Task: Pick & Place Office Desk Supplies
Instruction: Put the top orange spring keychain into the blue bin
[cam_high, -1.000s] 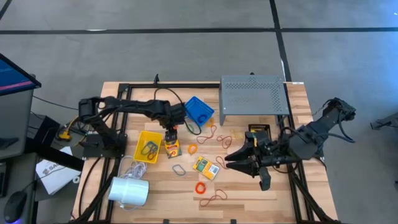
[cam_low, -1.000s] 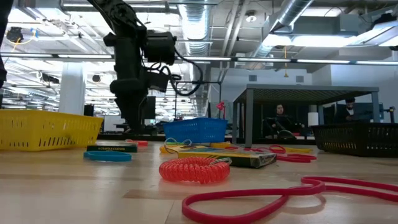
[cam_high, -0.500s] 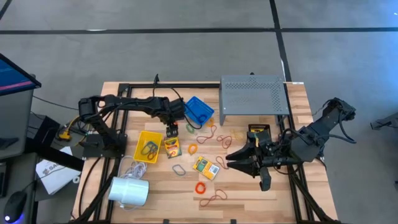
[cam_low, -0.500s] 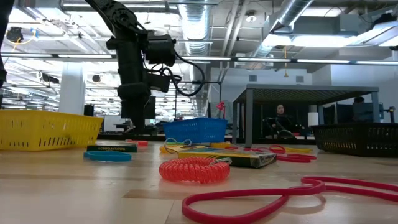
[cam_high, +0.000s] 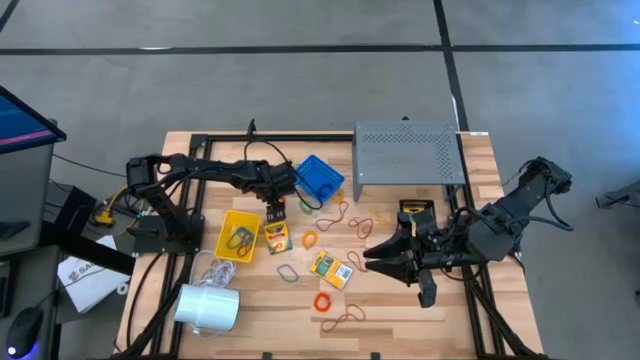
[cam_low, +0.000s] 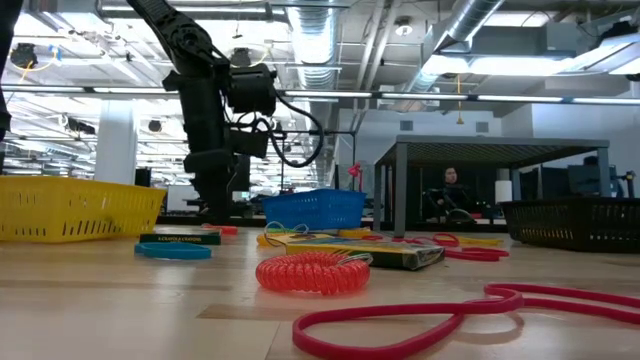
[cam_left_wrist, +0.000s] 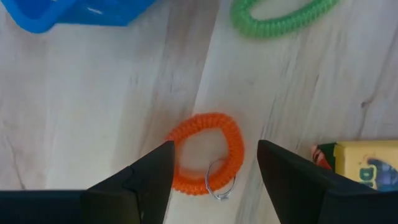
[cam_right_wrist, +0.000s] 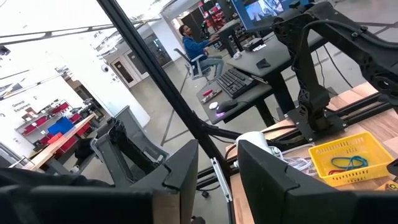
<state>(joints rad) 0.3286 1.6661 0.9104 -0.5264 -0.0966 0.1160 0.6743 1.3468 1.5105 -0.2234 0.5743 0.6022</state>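
Orange coiled rubber band (cam_left_wrist: 205, 152) lies flat on the pale wood table (cam_high: 400, 310), just off the open corner of the blue plastic basket (cam_high: 320, 176), on the side toward the table's front. A small grey metal loop clip (cam_left_wrist: 217, 185) rests on its rim. Left gripper (cam_high: 277, 208) hangs directly above this band with fingers spread wide, nothing between them; in the left wrist view the band sits between the two dark fingers (cam_left_wrist: 140, 180), not touched.

Positions relative to the blue basket:
- Green coiled band (cam_left_wrist: 283, 15) just beside the basket, apart from the orange one.
- Yellow-green crayon box (cam_high: 275, 236) near, toward the front, just beyond the orange band.
- Yellow plastic basket (cam_high: 238, 234) beside that box, on the left arm's side, holding a few bands.
- Second crayon box (cam_high: 331, 269) further toward the front; orange bands and a grey loop clip (cam_high: 289, 272) scattered around it.
- Grey perforated metal shelf (cam_high: 405, 152) just beside the basket, at the table's back.
- White cylinder (cam_high: 208, 306) well apart, at the front corner on the left arm's side.

Right gripper (cam_high: 378, 259) waits well apart from the basket, on the shelf side, raised and pointing toward the second crayon box; fingers part-way apart, holding nothing.
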